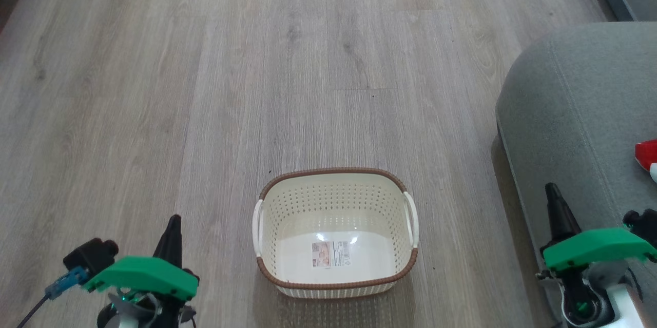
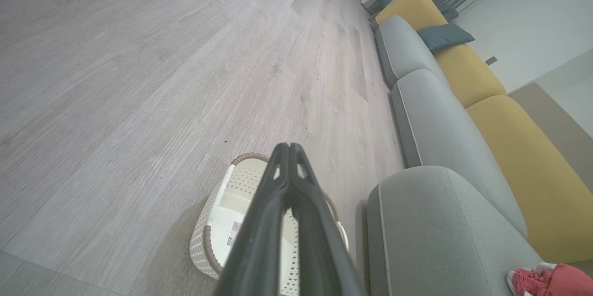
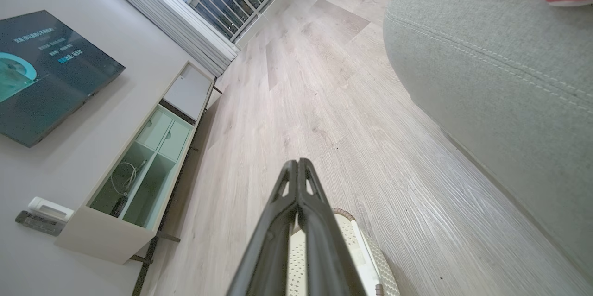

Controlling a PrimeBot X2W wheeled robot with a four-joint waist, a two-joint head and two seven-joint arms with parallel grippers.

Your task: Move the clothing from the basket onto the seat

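Wooden floor (image 1: 154, 87), empty basket (image 1: 336, 233) set beside the seat (image 1: 575, 112).
Yellow cushions (image 2: 482, 78) are shown from the left wrist, a wall screen (image 3: 41, 73) from the right; the clothing (image 1: 645, 156) is laid on the seat, apart from the right pincer (image 1: 552, 190), which, like the left pincer (image 1: 174, 221), is pressed together.

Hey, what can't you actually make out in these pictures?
Clothing: head view, cut off by the right edge, so the number of pieces is unclear.
Label in the basket: head view, print too small to read.
Basket's middle: left wrist view, hidden behind the shut left gripper.
Seat: head view, runs past the right edge.
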